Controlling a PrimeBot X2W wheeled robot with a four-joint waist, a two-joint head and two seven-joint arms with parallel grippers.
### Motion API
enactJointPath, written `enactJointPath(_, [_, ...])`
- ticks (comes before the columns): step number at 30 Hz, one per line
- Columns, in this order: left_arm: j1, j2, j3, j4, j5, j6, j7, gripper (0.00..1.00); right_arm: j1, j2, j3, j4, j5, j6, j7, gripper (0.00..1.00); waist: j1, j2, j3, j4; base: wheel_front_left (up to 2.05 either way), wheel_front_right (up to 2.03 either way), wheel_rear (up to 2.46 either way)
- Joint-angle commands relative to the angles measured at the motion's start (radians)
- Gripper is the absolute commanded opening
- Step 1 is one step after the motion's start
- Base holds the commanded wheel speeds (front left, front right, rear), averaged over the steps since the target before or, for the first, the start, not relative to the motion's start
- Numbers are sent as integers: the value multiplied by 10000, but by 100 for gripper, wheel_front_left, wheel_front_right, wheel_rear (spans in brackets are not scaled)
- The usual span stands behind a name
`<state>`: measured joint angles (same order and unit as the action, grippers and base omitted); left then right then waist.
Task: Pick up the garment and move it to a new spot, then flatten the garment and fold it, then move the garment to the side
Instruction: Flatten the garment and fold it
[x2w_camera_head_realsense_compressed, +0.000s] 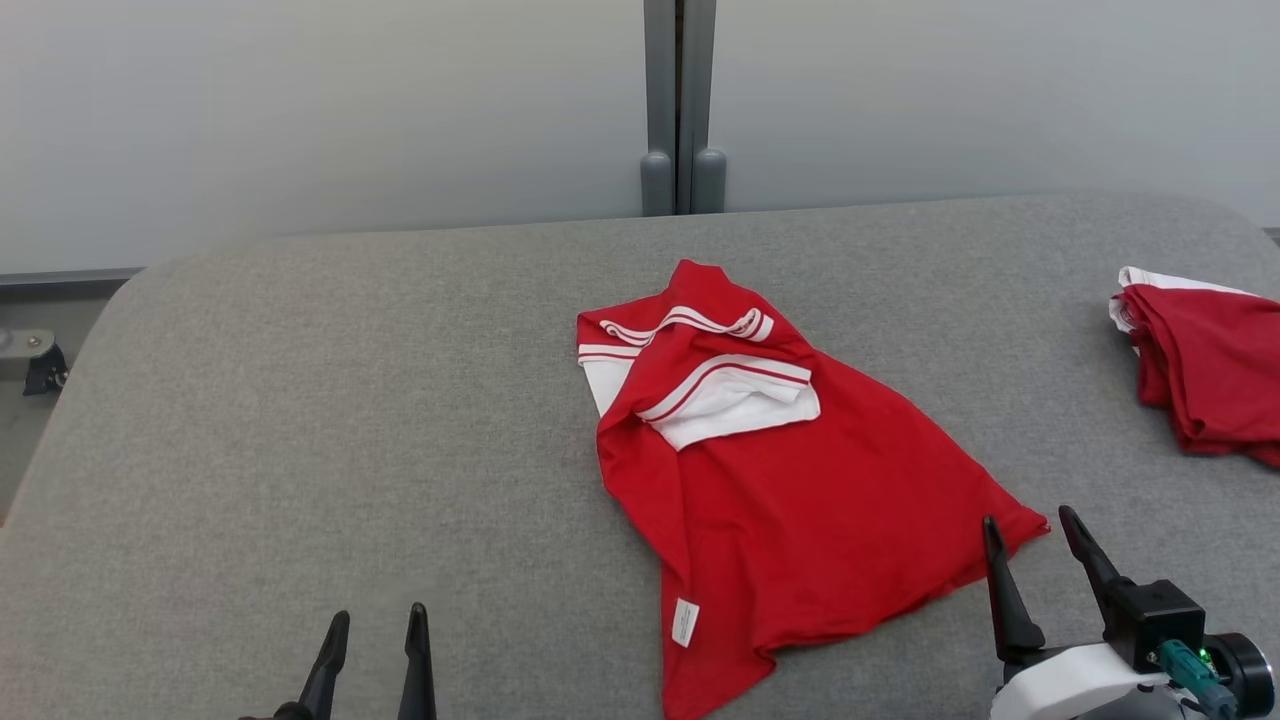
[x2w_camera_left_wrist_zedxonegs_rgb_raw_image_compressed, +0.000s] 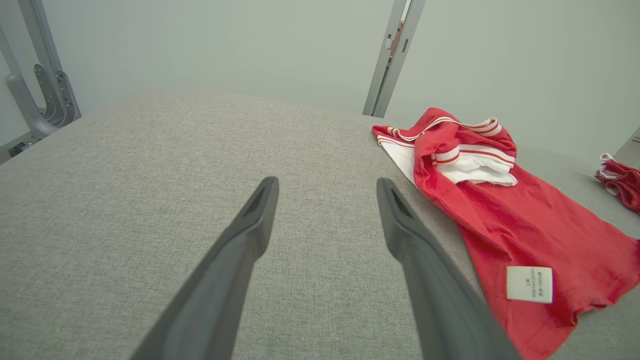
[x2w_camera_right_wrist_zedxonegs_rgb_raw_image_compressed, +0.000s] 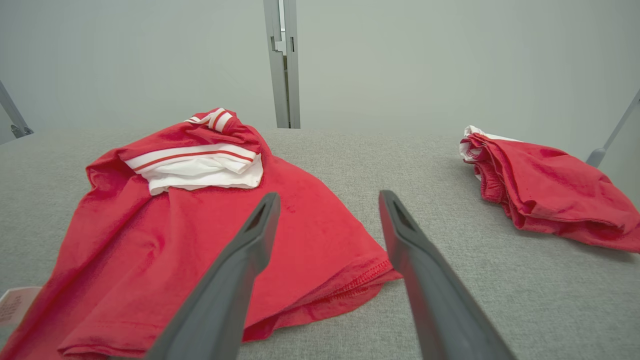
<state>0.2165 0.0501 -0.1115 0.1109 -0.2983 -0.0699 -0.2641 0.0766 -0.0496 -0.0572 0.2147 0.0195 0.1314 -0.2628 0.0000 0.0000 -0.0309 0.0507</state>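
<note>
The garment is a red shirt with white, red-striped sleeve trim, lying crumpled near the middle of the grey table; a white label shows near its near hem. It also lies right of the fingers in the left wrist view and under the left finger in the right wrist view. My left gripper stands open at the near edge, left of the garment, holding nothing. My right gripper is open beside the garment's near right corner, with nothing between its fingers.
A second red and white garment lies bunched at the table's right edge, seen too in the right wrist view. A grey post rises behind the table against a pale wall. Bare grey table surface spreads to the left.
</note>
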Motion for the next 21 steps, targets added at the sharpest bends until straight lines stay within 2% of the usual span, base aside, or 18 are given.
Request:
enactJointPath(1, [-111, 11, -54, 22, -53, 48, 1, 100, -79, -17, 19, -58, 4, -15, -25, 100, 0, 0, 13, -21, 0, 0, 0])
enactJointPath(6, [-199, 11, -514, 231, -238, -132, 1, 100, -158, -15, 86, -105, -2, -15, -24, 100, 0, 0, 71, -77, 0, 0, 0])
enactJointPath(10, [-406, 11, -1272, 619, -350, -348, 1, 100, -211, -15, 174, -97, -13, -15, -25, 100, 0, 0, 119, -193, 0, 0, 0])
enactJointPath(21, [-1817, 9, -4534, 3275, -1971, -610, 255, 100, -411, -17, 329, -102, -50, -15, -25, 100, 0, 0, 390, -821, 0, 0, 0])
